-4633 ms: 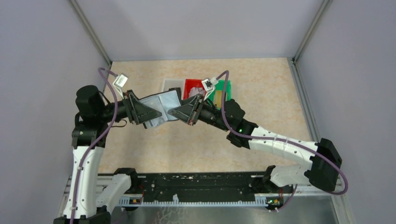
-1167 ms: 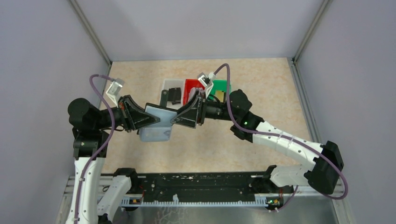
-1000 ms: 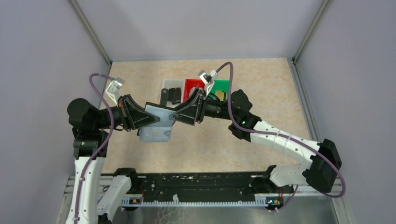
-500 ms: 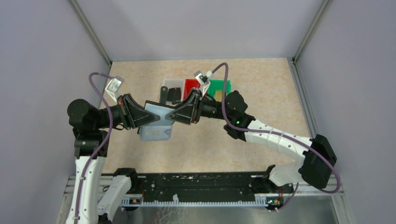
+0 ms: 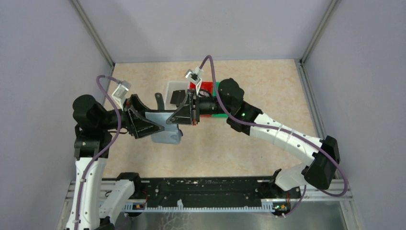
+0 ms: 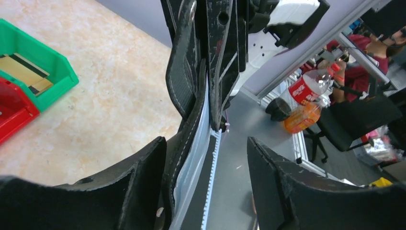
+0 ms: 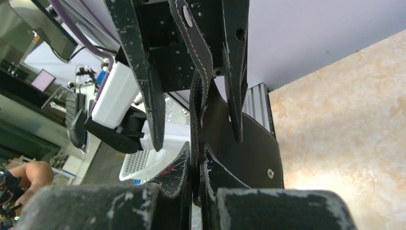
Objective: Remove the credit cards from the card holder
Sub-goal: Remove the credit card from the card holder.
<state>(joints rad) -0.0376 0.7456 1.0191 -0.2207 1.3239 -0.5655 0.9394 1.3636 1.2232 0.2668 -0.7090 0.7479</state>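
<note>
- The card holder (image 5: 167, 132) hung in mid-air above the table (image 5: 268, 86), just nearer than the bins. It lay open and roughly level between the two grippers, with its strap tab (image 5: 158, 99) sticking out toward the far side.
- The right gripper (image 7: 195, 153) carried it, jaws pressed together on one edge of the leather.
- The left gripper (image 6: 205, 143) stood with its jaws spread on either side of the opposite edge. The leather lay close against one finger and the other finger was clear of it, so this gripper pinched nothing.
- Done, as far as could be seen: a gold card (image 6: 21, 72) lay in the green bin (image 6: 62, 79). A dark flat piece (image 5: 179, 97), probably the black card, lay in the white bin (image 5: 171, 85).
- Left, by my judgement: the silvery card was unaccounted for, so the task looked well along but could not be called finished.
- Hard to make out:
  - The right arm covered most of the red bin (image 5: 207, 87) from above, and the left wrist view caught only its corner, so its contents were hidden.
  - A pale layer (image 6: 194, 158) showed edge-on inside the holder's fold. I could not tell whether it was a card or the lining.
  - Both wrist views showed the holder only edge-on or from outside, so its pockets were not visible.
</note>
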